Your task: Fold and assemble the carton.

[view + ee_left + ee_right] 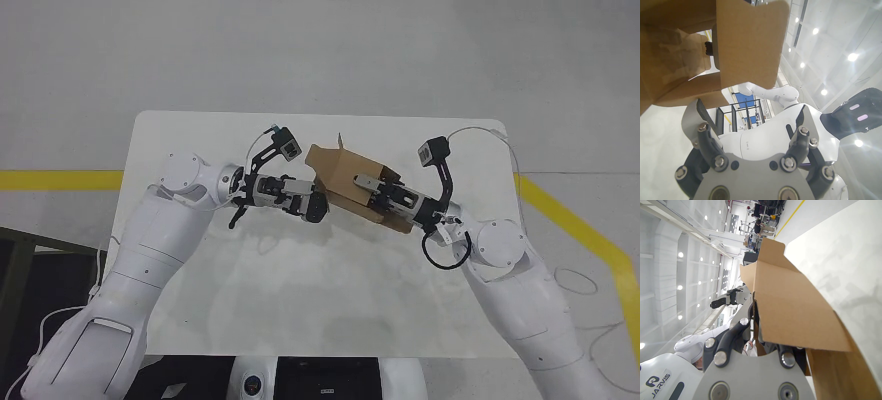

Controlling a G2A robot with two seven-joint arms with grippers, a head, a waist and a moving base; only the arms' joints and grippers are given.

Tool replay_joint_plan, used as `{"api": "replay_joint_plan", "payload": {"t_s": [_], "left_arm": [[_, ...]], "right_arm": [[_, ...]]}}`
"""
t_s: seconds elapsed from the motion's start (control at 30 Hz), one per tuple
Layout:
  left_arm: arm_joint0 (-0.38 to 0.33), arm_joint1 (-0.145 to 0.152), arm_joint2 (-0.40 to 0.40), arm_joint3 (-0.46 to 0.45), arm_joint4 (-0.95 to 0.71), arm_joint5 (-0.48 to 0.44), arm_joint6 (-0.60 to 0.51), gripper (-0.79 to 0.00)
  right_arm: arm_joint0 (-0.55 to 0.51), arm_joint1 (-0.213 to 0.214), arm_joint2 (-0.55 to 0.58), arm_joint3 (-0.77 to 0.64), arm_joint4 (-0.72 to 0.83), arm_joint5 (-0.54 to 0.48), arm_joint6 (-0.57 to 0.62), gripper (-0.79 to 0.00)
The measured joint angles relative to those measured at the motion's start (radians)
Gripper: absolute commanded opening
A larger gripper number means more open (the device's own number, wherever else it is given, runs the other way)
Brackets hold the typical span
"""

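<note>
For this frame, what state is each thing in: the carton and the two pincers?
brown cardboard carton: partly formed, end flaps open, not yet closed.
left pincer: open, fingers spread wide, one finger at the carton's edge.
right pincer: shut on a wall of the carton.

Carton [340, 170]: one. Table [300, 300]: one. End effectors: two (left end effector [313, 204], right end effector [372, 188]).

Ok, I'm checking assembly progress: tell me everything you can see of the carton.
The carton is plain brown cardboard, opened into a hollow sleeve, end flaps unfolded. It sits askew over the white table between both arms: the right gripper clamps one wall; the open left gripper touches the opposite end.
</note>
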Motion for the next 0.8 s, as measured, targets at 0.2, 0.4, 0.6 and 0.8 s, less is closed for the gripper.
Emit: {"api": "replay_joint_plan", "payload": {"t_s": [0.2,0.4,0.6,0.8], "left_arm": [[-0.002,0.001,-0.009,0.009,0.001,-0.002,-0.002,0.0],[0.001,0.003,-0.017,0.01,0.003,-0.002,-0.006,0.0],[0.008,0.006,-0.025,0.006,0.003,0.0,-0.006,0.0],[0.012,0.008,-0.032,0.003,0.006,0.005,-0.012,0.0]], "right_arm": [[-0.025,-0.002,-0.007,-0.028,-0.001,0.009,0.002,-0.785],[-0.027,-0.006,-0.023,-0.029,0.0,0.017,0.01,-0.785],[-0.021,-0.012,-0.04,-0.023,-0.001,0.019,0.013,-0.785],[-0.014,-0.013,-0.02,-0.003,0.015,0.018,0.015,-0.785]]}}
